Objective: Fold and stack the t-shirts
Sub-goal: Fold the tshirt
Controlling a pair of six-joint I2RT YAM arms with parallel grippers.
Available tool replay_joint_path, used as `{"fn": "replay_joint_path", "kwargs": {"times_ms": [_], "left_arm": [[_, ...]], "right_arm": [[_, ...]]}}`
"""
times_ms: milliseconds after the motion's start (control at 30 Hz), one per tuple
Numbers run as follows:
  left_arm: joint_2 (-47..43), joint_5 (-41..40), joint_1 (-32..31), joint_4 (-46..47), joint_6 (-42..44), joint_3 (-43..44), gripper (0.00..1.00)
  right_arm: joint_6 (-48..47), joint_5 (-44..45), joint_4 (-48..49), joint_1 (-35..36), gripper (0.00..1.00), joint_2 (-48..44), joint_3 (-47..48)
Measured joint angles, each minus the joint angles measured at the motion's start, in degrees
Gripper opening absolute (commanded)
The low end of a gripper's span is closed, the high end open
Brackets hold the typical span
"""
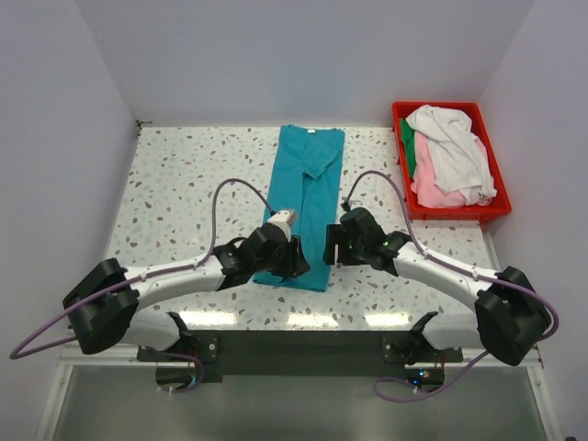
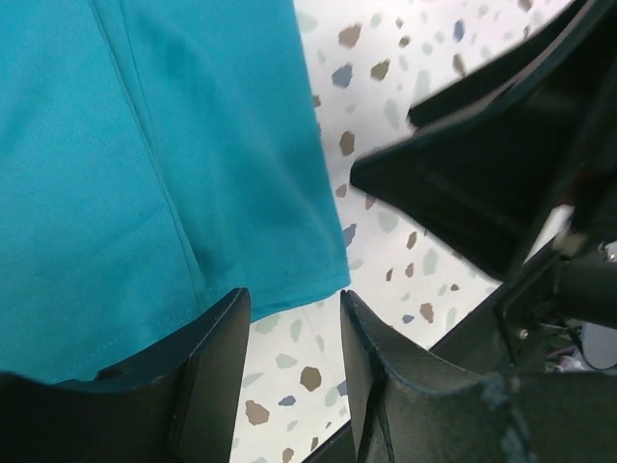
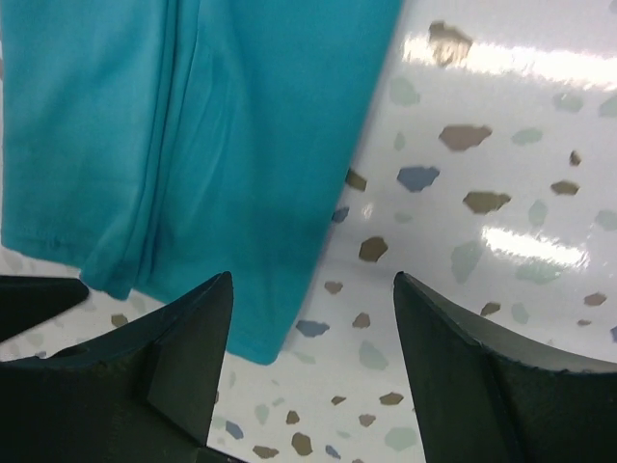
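A teal t-shirt point(image 1: 308, 184) lies on the speckled table, folded lengthwise into a long narrow strip running from the back toward me. My left gripper point(image 1: 296, 266) is open and empty at the strip's near hem. In the left wrist view the hem corner of the teal cloth point(image 2: 145, 145) lies just ahead of its fingertips point(image 2: 294, 309). My right gripper point(image 1: 331, 246) is wide open and empty beside the strip's right edge. In the right wrist view the near right corner of the cloth point(image 3: 193, 125) lies by the left finger, with bare table between the tips point(image 3: 313, 280).
A red bin point(image 1: 459, 213) stands at the back right, holding a white shirt point(image 1: 455, 147), a pink one point(image 1: 432, 188) and a dark green one point(image 1: 407, 147). The two grippers are close together; the right one shows in the left wrist view point(image 2: 463, 193). White walls enclose the table point(image 1: 184, 184).
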Motion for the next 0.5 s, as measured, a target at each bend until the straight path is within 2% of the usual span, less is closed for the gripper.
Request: {"fn": "replay_joint_path", "kwargs": {"times_ms": [100, 267, 500], "left_arm": [[-5.35, -2.58, 0.00, -2.51, -0.15, 0.17, 0.49], [-11.65, -9.33, 0.00, -8.11, -2.75, -0.55, 0.49], [-15.26, -14.82, 1.29, -13.66, -7.34, -8.13, 0.52]], "right_arm": [[2.62, 0.04, 0.09, 2.64, 0.67, -2.16, -2.80], [7.23, 0.17, 1.03, 5.95, 0.67, -3.91, -6.84], [12.76, 1.11, 3.67, 10.21, 0.66, -3.89, -9.57]]}}
